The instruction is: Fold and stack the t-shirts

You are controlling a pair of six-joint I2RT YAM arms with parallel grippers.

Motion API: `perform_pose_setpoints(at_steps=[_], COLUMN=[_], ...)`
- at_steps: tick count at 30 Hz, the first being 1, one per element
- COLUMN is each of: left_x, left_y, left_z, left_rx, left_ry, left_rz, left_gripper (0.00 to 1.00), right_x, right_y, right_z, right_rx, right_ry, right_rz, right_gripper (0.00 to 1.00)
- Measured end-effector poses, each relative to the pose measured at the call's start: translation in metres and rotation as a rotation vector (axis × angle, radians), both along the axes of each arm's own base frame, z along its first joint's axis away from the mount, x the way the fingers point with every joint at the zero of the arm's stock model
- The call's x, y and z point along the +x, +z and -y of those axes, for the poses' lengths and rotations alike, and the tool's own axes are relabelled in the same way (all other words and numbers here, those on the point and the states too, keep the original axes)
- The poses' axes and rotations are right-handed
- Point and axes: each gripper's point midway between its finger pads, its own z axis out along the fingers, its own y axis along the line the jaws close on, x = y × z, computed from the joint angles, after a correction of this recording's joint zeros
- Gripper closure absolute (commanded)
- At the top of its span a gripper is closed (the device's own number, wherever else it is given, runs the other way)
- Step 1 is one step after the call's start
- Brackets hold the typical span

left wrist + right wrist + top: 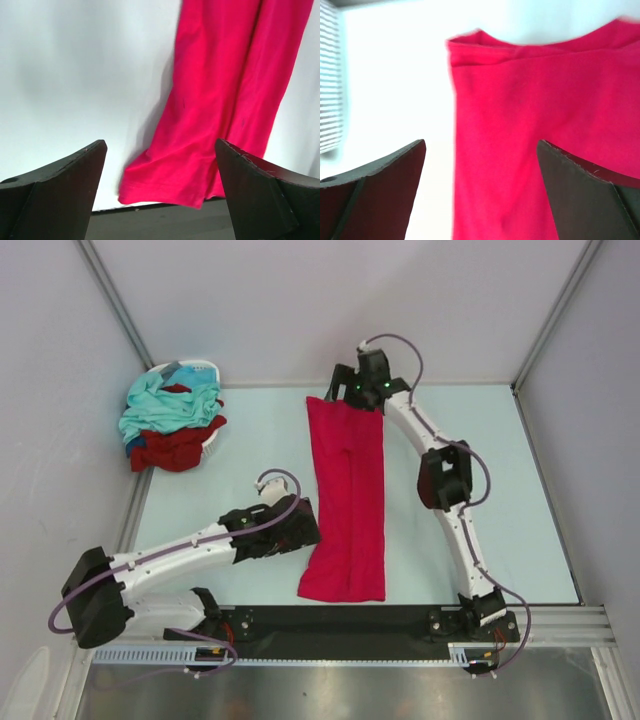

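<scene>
Lying on table (250, 440): crimson-pink t-shirt (345, 500), folded into one long narrow strip, flat on the surface between the two arms.
Long axis: runs from the far edge of the table toward the near edge, almost straight, with the near end drifting slightly left.
Far end: narrow, with a straight folded edge, directly at the right gripper (360, 390).
Near end: wider and flared, stopping just short of the dark base rail.
Surface detail: one lengthwise fold line runs down the middle of the strip.
Left gripper (300, 525): jaws spread wide with nothing between them; positioned just beside the left edge of the strip, at its near half. Not in contact with the cloth.
Right gripper: jaws spread wide, holding nothing; poised over the far end of the strip, which fills most of the right wrist view.
Remaining garments: teal t-shirt (165, 405) draped over maroon t-shirt (175, 448), with a dark blue cloth (135, 445) showing at the pile's left edge.
Pile location: far left corner, heaped in and over the white basket (200, 367), well apart from the strip.
</scene>
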Motion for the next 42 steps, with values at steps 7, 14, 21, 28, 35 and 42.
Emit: perform_pose_setpoints(at_steps=[7, 14, 21, 28, 35, 42], left_x=[-0.007, -0.029, -0.056, -0.072, -0.076, -0.09], left_y=[-0.011, -0.048, -0.073, -0.077, -0.083, -0.088], left_z=[0.02, 0.014, 0.0, 0.013, 0.012, 0.006], left_rx=[-0.033, -0.036, -0.039, -0.107, -0.157, -0.203], left_ry=[-0.18, -0.187, -0.178, -0.206, -0.137, -0.061], left_rz=[0.006, -0.108, -0.201, -0.228, -0.253, -0.289], left_gripper=[0.2, 0.25, 0.32, 0.45, 0.75, 0.9], right_x=[-0.074, -0.2, -0.247, -0.254, -0.257, -0.271], right_y=[0.201, 0.245, 0.086, 0.081, 0.079, 0.076], right_z=[0.057, 0.091, 0.111, 0.118, 0.122, 0.13], right_rx=[0.087, 0.16, -0.005, -0.024, -0.041, -0.046], right_ry=[-0.05, -0.046, -0.085, -0.104, -0.115, -0.131], right_rz=[0.2, 0.268, -0.11, -0.137, -0.15, -0.163], right_gripper=[0.0, 0.0, 0.0, 0.0, 0.0, 0.0])
